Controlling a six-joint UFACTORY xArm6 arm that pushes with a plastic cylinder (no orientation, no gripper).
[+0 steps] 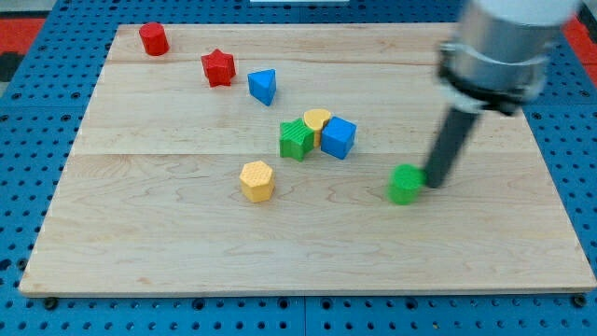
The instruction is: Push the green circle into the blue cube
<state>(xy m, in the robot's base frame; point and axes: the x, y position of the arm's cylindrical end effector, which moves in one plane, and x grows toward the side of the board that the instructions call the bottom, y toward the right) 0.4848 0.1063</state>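
Observation:
The green circle (405, 183) lies on the wooden board at the view's right of centre. The blue cube (338, 137) sits up and to the left of it, touching a yellow heart (317, 121) and close to a green star-shaped block (297, 139). My tip (435, 184) is at the green circle's right side, touching or nearly touching it. The rod rises up and to the right to the arm's grey body.
A yellow hexagon (256, 180) lies left of centre. A blue triangle (263, 86), a red star (217, 67) and a red cylinder (153, 39) lie toward the view's top left. The board (140, 243) rests on a blue pegboard.

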